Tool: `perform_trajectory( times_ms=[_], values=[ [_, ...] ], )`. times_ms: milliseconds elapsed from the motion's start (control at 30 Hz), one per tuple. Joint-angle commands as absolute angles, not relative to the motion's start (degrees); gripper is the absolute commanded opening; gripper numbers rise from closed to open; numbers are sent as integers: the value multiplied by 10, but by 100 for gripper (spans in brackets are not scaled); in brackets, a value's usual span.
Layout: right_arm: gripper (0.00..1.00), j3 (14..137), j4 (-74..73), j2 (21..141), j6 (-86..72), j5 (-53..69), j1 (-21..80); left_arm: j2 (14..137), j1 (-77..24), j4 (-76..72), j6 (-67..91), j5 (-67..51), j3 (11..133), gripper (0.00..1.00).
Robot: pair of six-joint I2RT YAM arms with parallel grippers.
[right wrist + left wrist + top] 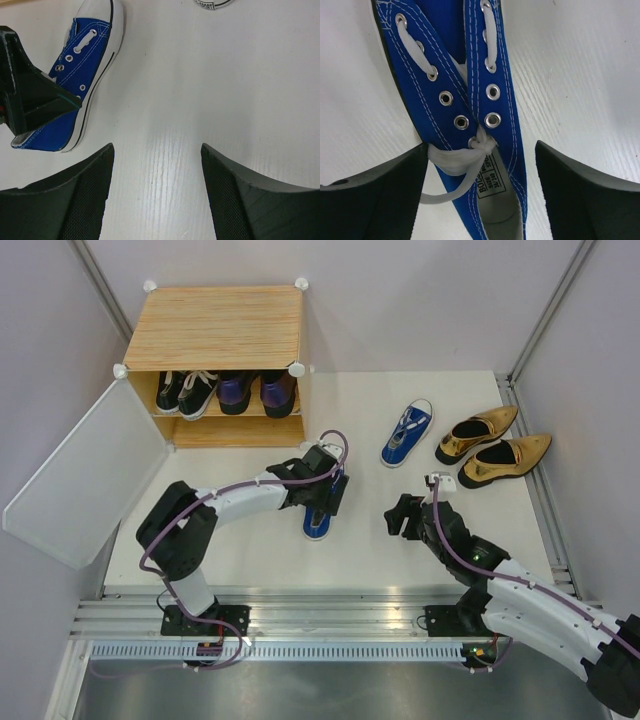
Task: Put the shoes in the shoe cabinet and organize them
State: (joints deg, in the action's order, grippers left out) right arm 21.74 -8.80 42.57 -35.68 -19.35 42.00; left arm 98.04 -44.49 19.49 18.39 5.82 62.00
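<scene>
**Four shoes shelved, four out on the table**

Only the overhead view takes in the shoe cabinet (215, 335). It stands at the far left of the table (400, 560) with its door panel (85, 475) swung wide open to the left. On its upper shelf I count four shoes: two black sneakers (185, 392) on the left and two purple heels (257, 392) beside them. The compartment below is mostly hidden at this angle.

Four more shoes lie on the table. Two gold heels (480, 432) sit side by side at the far right, with the other blue sneaker (407, 434) near them. A blue sneaker (318, 525) lies in the middle, half covered by the left gripper (325, 502).

The left wrist view shows what the overhead cannot. The gripper's fingers stand spread, one on each side of the laced throat, not clamped. One is right at the white lace knot (465, 157), and a strip of table shows beside the other. A size label (487, 182) on the tongue is visible only here, and the toe is cut off.

The right gripper (405, 515) hovers right of centre, jaws apart over bare table. Its own view catches the blue sneaker's white toe cap. It also shows a sliver of white sole with lettering at the top edge, too cut off to tell which shoe.
</scene>
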Motion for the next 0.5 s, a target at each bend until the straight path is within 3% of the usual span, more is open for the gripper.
perform_trajectory(
  times_ms=[0,67,200,333,400,467],
  values=[
    [74,210,-89,412,-354,-199,417,992,-447,155,178,72,651,82],
    [74,206,-89,410,-355,-200,417,991,-447,154,171,77,650,71],
    [75,206,-90,406,-355,-204,417,1006,-448,154,160,79,647,36],
    [75,205,-91,406,-357,-203,417,1019,-448,154,163,77,631,17],
    [74,206,-91,405,-357,-205,417,1020,-448,154,164,83,626,2],
    [74,205,-93,404,-357,-204,417,1016,-448,155,160,92,618,2]
  ],
)
